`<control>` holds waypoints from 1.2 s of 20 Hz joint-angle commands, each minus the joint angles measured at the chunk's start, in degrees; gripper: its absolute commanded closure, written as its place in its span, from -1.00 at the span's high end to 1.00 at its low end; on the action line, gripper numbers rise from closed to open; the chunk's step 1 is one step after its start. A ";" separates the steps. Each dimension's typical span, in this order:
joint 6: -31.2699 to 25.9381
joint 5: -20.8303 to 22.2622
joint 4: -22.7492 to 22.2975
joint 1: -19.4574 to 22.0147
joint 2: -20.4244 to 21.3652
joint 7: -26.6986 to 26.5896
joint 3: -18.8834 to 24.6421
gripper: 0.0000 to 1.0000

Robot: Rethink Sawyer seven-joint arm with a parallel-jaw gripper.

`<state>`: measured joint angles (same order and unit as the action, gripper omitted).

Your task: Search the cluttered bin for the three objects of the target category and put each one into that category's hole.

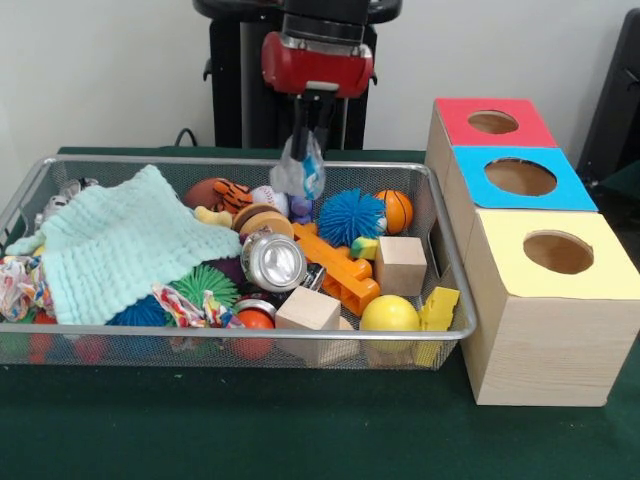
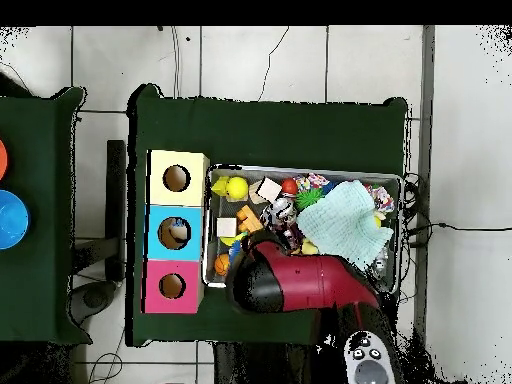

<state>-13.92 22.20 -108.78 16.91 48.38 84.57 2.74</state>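
My gripper (image 1: 308, 148) hangs over the wire-mesh bin (image 1: 250, 332) and is shut on a clear wrinkly wrapper with blue print (image 1: 300, 173). The wrapper dangles just above the toys. A whitish crinkly piece (image 1: 62, 195) lies at the bin's corner beside the mint-green cloth (image 1: 130, 245). The red-topped box's hole (image 1: 493, 122) is to one side of the gripper, past the bin's end. In the overhead view the arm (image 2: 300, 285) hides part of the bin; the red box's hole (image 2: 172, 286) and the bin's rim (image 2: 300, 170) show.
The blue-topped box (image 1: 520, 177) and yellow-topped box (image 1: 558, 252) stand in a row with the red one. The bin holds a silver can (image 1: 275, 262), wooden blocks (image 1: 400, 265), a yellow ball (image 1: 389, 313), a blue spiky ball (image 1: 350, 215) and an orange brick (image 1: 340, 265).
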 commanded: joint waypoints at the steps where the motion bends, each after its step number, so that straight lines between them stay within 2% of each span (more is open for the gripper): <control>1: -4.73 -5.51 -6.18 -3.40 1.15 12.97 2.36 -1.00; 10: -4.98 -12.18 -8.24 -8.99 2.88 16.00 0.19 -1.00; 17: -11.37 -19.21 -6.78 -16.82 5.83 19.26 -3.21 -1.00; 24: -17.96 -23.75 -3.30 -23.70 7.49 23.02 -7.42 -1.00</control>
<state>-21.65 3.35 -113.93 -4.09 54.09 89.14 -1.48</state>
